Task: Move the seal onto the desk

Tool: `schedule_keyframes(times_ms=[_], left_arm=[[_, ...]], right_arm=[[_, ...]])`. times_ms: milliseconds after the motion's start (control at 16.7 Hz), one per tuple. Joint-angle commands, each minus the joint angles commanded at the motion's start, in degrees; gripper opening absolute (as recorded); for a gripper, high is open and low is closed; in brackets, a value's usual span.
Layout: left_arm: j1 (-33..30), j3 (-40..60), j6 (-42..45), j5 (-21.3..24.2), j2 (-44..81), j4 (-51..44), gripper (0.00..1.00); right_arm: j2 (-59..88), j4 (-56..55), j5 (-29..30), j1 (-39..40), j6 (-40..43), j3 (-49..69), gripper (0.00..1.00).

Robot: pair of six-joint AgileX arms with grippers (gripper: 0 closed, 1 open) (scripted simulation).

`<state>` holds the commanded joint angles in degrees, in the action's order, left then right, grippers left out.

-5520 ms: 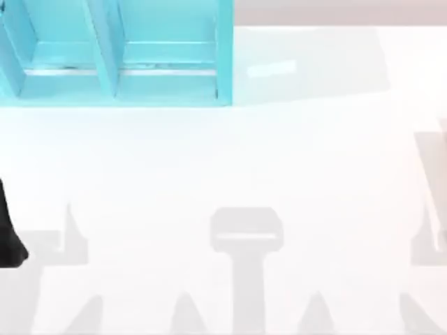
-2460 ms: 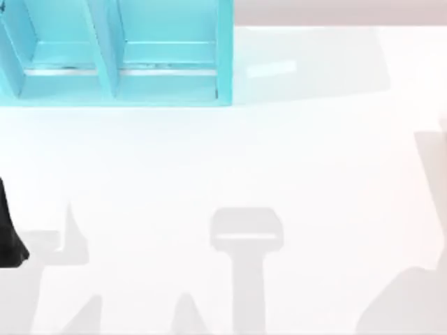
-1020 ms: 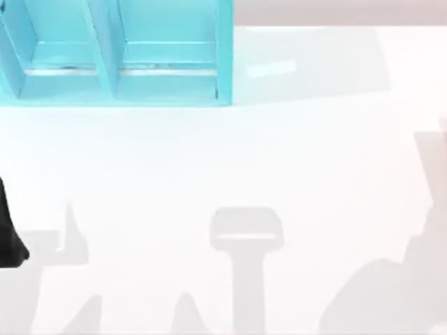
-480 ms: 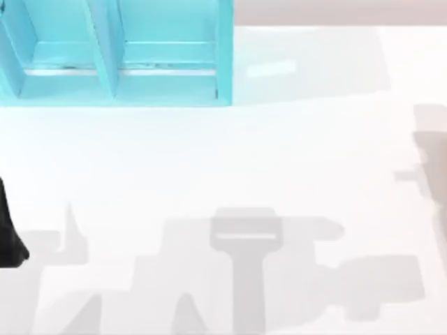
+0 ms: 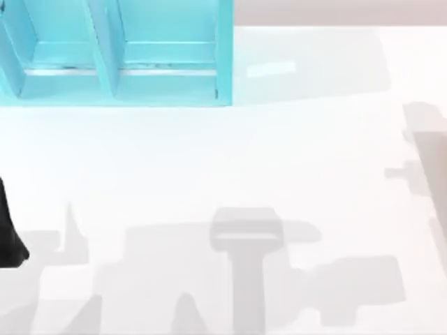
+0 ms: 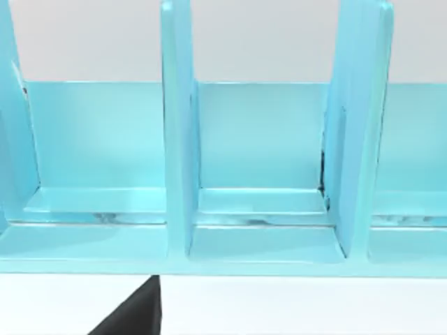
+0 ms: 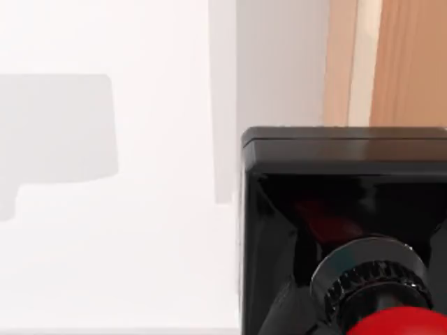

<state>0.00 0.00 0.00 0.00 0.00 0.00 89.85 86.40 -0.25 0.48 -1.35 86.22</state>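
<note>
The seal (image 7: pixel 335 209) sits very close in the right wrist view: a glossy black square block with its red knob (image 7: pixel 398 324) nearest the camera. My right gripper is up against the knob, and the grip itself is hidden. The white desk (image 7: pixel 105 230) lies under and beyond the seal, and whether the block touches it cannot be told. From above, the desk (image 5: pixel 230 160) carries a wide grey shadow (image 5: pixel 209 272) along its front. My left arm (image 5: pixel 7 234) is parked at the desk's left edge.
A turquoise shelf unit (image 5: pixel 119 56) with upright dividers stands at the back left, and its compartments (image 6: pixel 258 153) face the left wrist camera. A brown wooden object stands just past the seal.
The right arm's shadow has spread from the front right corner leftward across the front of the desk. The left arm and the shelf have not moved.
</note>
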Motion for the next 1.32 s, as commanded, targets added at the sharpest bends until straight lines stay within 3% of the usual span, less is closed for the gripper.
schedule_keyframes(times_ms=[780, 1320], left_arm=[[0.00, 0.00, 0.00, 0.00, 0.00, 0.00, 1.00], [0.00, 0.00, 0.00, 0.00, 0.00, 0.00, 1.00]], right_arm=[[37.62, -10.38, 0.50, 32.65, -33.24, 26.77, 0.00], [39.70, -13.57, 0.44, 34.33, -35.23, 26.10, 0.00]])
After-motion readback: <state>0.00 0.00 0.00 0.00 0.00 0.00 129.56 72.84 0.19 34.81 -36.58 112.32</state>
